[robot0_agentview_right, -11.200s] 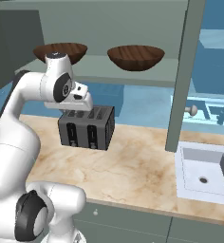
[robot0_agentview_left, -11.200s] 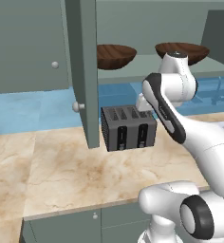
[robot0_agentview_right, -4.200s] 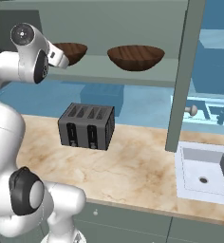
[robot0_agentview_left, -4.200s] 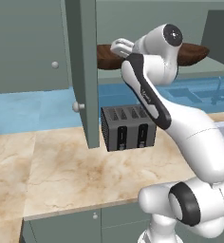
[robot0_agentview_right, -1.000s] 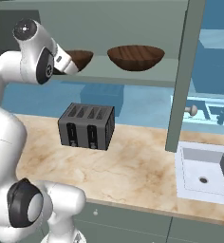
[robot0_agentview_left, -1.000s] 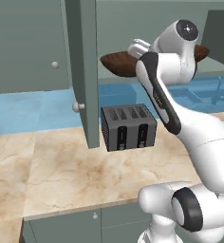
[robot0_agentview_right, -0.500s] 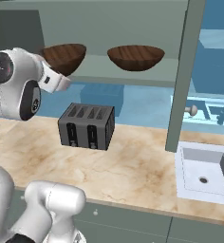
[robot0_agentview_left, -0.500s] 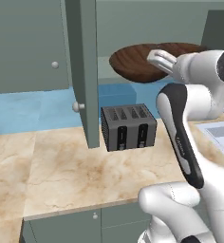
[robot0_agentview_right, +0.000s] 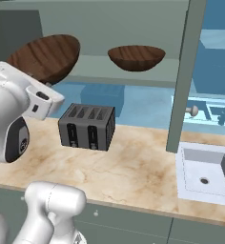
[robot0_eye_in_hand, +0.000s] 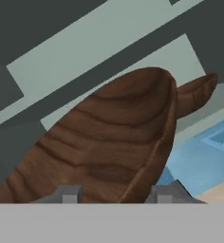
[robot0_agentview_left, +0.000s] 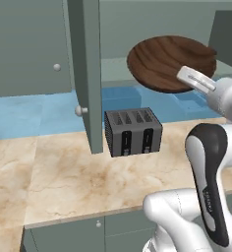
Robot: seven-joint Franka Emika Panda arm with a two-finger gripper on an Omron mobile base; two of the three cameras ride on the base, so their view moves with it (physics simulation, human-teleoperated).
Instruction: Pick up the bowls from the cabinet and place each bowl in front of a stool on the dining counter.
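Kitchen wall run, grey-green cabinet (robot0_agentview_right: 133, 28) with its door (robot0_agentview_left: 86, 74) swung open edge-on to camera, pale shelf (robot0_agentview_right: 128, 71) inside, marble worktop (robot0_agentview_left: 73, 182) below with a dark toaster (robot0_agentview_left: 132, 132) and a sink (robot0_agentview_right: 205, 178) off to one side. Held bowl (robot0_agentview_left: 171, 63), dark brown wood with strong grain, is up in the air above and just beyond the toaster, off the shelf, tipped steeply so the open side faces the left base camera and the underside faces away toward the cabinet; round, so no real long axis, but the rim plane stands near vertical instead of level. Second bowl (robot0_agentview_right: 136, 57) sits upright on the shelf, mouth up, well apart from the first. Gripper (robot0_eye_in_hand: 117, 195) clenched on the rim of the held bowl, one finger (robot0_eye_in_hand: 69, 194) on the outer wall, the other on the inside, wall pinched between them. Handling guess: solid wood, stiff, not fragile, moderate weight, smooth finish likely a bit slippery; a rim pinch puts all the weight out past the fingers, so it may swivel in the grip if swung fast. Best hold looks like the rim wall, as here, seated deep, and the bowl needs levelling before set-down on the dining counter
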